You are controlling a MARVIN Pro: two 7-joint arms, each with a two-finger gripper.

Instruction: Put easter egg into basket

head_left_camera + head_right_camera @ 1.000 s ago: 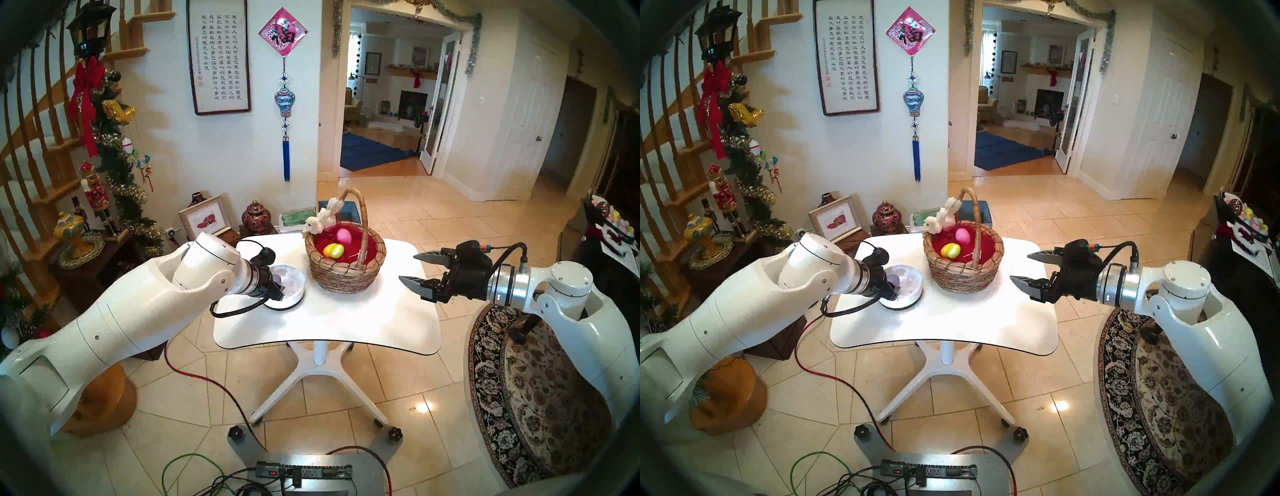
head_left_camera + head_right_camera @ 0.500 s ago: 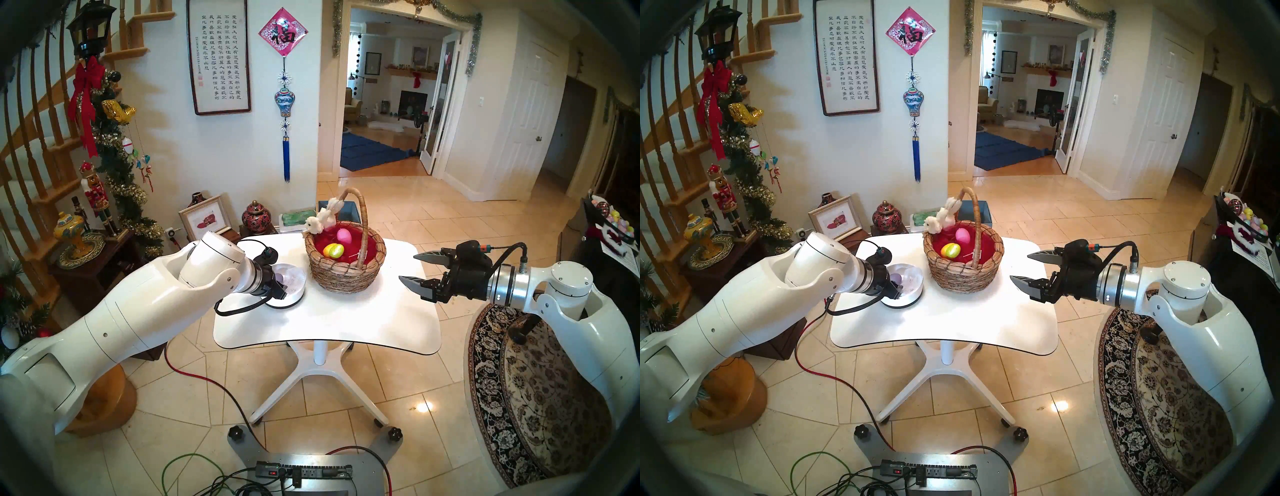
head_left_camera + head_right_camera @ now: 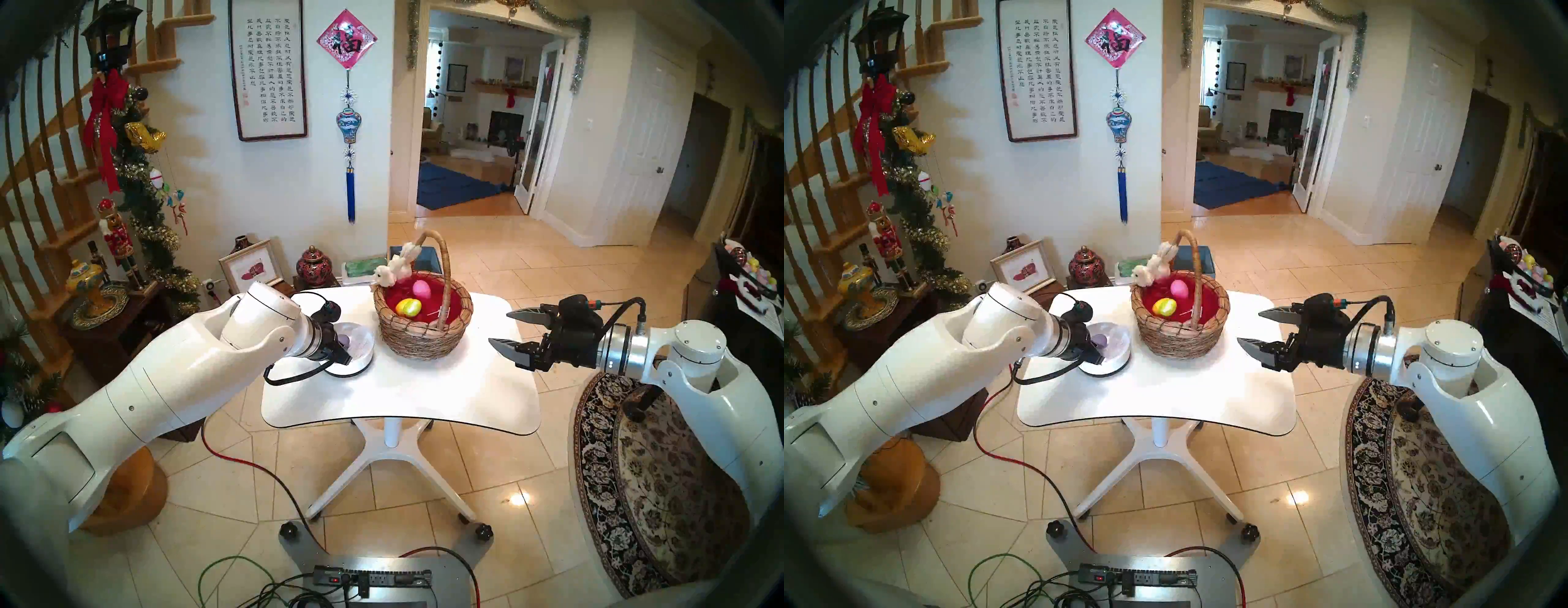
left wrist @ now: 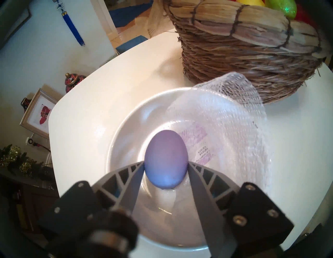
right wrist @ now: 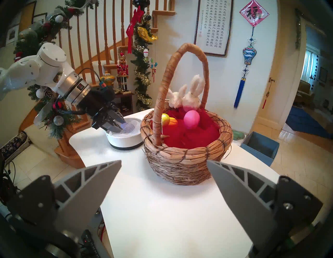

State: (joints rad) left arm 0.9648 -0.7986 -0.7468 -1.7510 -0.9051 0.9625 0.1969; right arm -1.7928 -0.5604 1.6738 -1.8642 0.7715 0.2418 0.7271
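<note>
The left arm (image 3: 178, 373) reaches forward over the near left part of the white table (image 3: 424, 390), its wrist angled down into the white bowl (image 4: 126, 115). The left gripper (image 4: 166, 166) has one grey finger against each side of a purple egg (image 4: 165, 158), and the jaws are clamped on it just above the bowl's floor. A piece of white netting (image 4: 225, 108) drapes over the bowl's right side, toward the basket.

The right arm (image 3: 687, 373) is held out nearly level at the table's right edge. The right gripper (image 5: 164, 164) points left at the basket (image 5: 185, 158) with its fingers wide apart and nothing between them.

From the head views the left wrist covers most of the gripper, and only a sliver of purple shows. Whether the egg still touches the bowl cannot be told. The basket's handle is cut off in the left wrist view.

The basket stands right of the bowl, just beside it. On its red lining lie a pink egg (image 5: 191, 119) and a yellow-green egg (image 3: 408, 307), with a small white plush bunny (image 5: 191, 93) on the far rim.
</note>
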